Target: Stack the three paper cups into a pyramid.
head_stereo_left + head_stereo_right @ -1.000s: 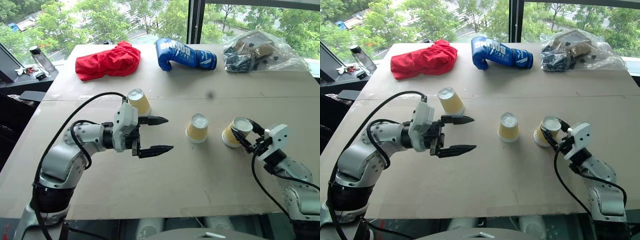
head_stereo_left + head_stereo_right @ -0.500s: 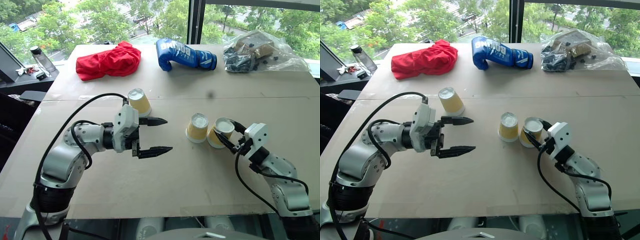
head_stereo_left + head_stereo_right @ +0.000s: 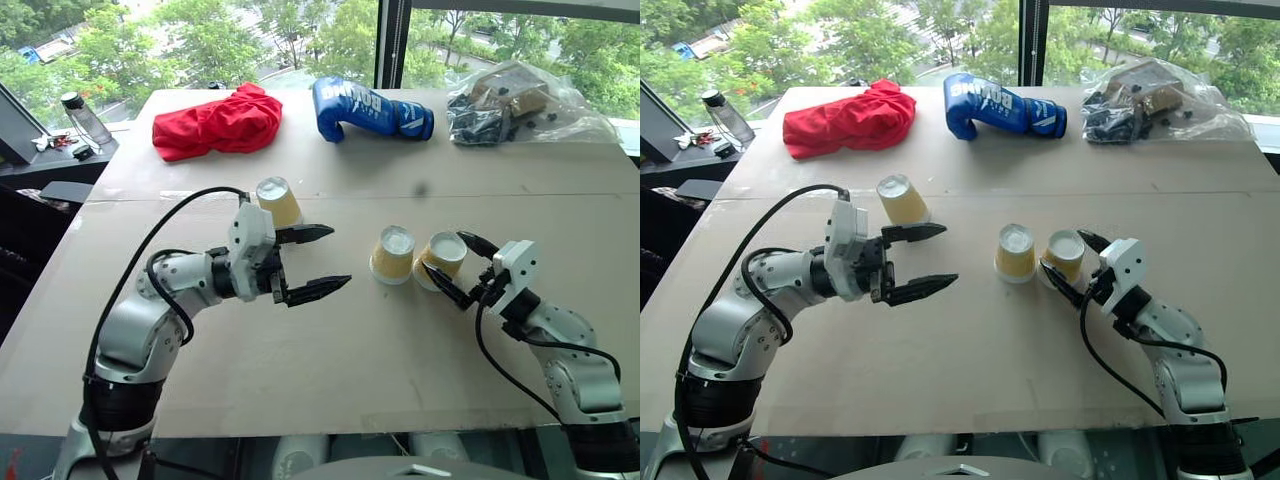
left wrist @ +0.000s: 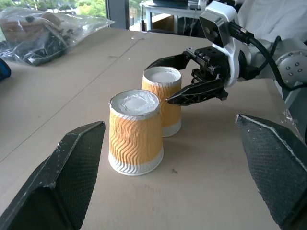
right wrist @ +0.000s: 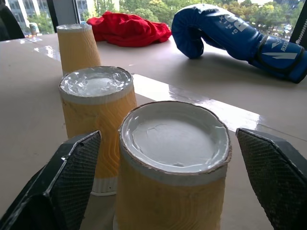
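Three cups: you see three small mustard-yellow ribbed paper cups with white rims, all standing upside down on the pale brown tabletop; none sits on another.
Far cup: the first yellow paper cup stands alone on the robot's left side, just behind the left end effector.
Middle cup: the second yellow paper cup stands near the centre of the tabletop.
Right cup: the third yellow paper cup stands directly beside the middle one; from the left wrist view their walls look touching or almost touching, you cannot tell which.
Left end effector: the left end effector points toward the middle cup with its two black fingers spread wide and nothing between them; it is well apart from the pair.
Right end effector: the right end effector has its fingers spread on both sides of the right cup; in the right wrist view you see a gap between each finger and the cup wall.
Background things: a crumpled red cloth, a blue boxing glove and a clear plastic bag with dark parts lie along the far edge.
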Robot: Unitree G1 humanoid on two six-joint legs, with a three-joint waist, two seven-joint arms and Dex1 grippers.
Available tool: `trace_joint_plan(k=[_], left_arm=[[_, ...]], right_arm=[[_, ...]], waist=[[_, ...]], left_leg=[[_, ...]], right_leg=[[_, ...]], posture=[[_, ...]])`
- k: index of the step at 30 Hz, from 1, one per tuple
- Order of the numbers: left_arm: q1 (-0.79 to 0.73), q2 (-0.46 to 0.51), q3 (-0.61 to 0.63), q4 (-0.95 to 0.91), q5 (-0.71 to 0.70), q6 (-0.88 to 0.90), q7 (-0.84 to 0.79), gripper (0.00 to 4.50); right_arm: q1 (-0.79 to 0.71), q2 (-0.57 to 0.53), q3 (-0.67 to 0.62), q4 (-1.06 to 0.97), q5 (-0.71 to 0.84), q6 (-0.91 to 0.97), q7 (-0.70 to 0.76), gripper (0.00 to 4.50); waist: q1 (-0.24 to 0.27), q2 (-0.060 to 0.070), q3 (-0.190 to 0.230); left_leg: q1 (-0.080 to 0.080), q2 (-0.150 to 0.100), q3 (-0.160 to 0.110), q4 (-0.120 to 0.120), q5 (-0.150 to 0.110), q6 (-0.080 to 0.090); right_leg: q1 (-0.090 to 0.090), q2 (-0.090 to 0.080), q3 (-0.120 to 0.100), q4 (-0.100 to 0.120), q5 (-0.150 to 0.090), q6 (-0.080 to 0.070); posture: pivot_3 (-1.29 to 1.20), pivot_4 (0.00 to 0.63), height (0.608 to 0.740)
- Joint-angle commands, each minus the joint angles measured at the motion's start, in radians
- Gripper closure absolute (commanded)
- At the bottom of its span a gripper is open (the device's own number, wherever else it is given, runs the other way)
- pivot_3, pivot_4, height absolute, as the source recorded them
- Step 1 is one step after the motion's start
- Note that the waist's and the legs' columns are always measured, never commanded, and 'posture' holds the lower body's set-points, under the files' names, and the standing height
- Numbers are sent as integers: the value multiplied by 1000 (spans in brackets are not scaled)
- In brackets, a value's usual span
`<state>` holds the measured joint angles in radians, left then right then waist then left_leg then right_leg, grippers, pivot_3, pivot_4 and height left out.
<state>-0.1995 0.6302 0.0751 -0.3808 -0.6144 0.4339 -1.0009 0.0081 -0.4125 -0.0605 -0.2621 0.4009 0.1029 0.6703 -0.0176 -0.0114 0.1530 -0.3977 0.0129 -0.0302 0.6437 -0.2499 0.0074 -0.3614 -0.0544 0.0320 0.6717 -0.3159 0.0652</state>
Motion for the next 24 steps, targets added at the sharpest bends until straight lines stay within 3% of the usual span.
trace_joint_plan(k=[1, 6, 10, 17, 24], left_arm=[[29, -52, 82, -14, -18, -67, 68, 0], [50, -223, 114, 70, 127, -260, 265, 0], [-1, -294, 109, 175, 237, -333, 410, 0], [-66, -287, 87, 327, 336, -417, 450, 0], [-96, -272, 91, 448, 336, -460, 433, 0]], right_arm=[[17, -31, -62, -68, 73, -30, 61, 43], [94, -70, -151, -93, 170, -76, 165, 43], [193, -138, -235, -99, 277, -48, 289, 43], [333, -216, -416, 4, 479, -10, 562, 43], [328, -283, -529, 73, 543, 47, 647, 43]], waist=[[3, 0, 0], [8, -1, -1], [16, 0, -1], [14, -2, -2], [6, -2, -2]], left_leg=[[0, 1, 0, 0, 0, 0], [0, 1, -1, 2, 0, 0], [0, 0, -3, 4, 0, 0], [2, -2, -4, 5, 0, 0], [2, -2, -4, 5, 0, 0]], right_leg=[[0, 0, 0, 0, 0, 0], [3, -1, -2, 0, 0, 0], [4, -1, -3, 0, 0, 0], [7, -1, -4, -1, 0, 0], [8, -1, -4, -1, 0, 0]], posture=[[0, 150, 740], [0, 150, 740], [0, 150, 740], [0, 150, 740], [0, 150, 740]])
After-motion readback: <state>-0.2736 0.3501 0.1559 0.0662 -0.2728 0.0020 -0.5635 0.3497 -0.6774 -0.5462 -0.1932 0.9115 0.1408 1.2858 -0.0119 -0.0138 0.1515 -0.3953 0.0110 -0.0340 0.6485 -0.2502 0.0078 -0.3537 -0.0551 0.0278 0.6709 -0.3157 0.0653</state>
